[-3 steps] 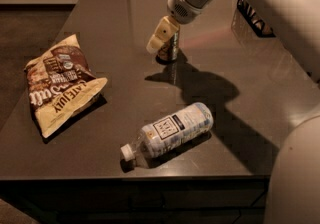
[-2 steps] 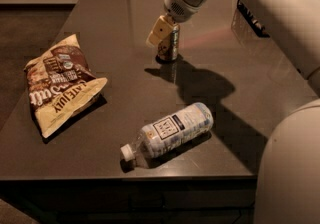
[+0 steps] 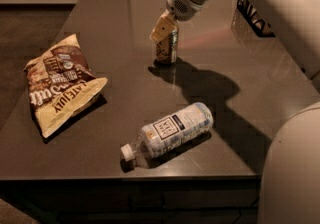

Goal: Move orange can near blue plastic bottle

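Note:
The orange can (image 3: 168,49) stands upright at the middle back of the dark table (image 3: 100,13). My gripper (image 3: 165,32) comes down from the upper right and is closing around the can's top, with a cream finger pad (image 3: 161,29) across its upper left side. The can's base is at the table surface or just above it. The blue plastic bottle (image 3: 172,130), clear with a white cap and a pale label, lies on its side near the front edge, well in front of the can and apart from it.
A brown and cream snack bag (image 3: 61,84) lies at the left of the table. A dark wire rack (image 3: 250,13) stands at the back right. My arm's white body (image 3: 292,168) fills the right side, over the table's right edge.
The gripper has shifted slightly up at the can's top, so more of the can shows below it. The can, the bottle and the bag have stayed in place.

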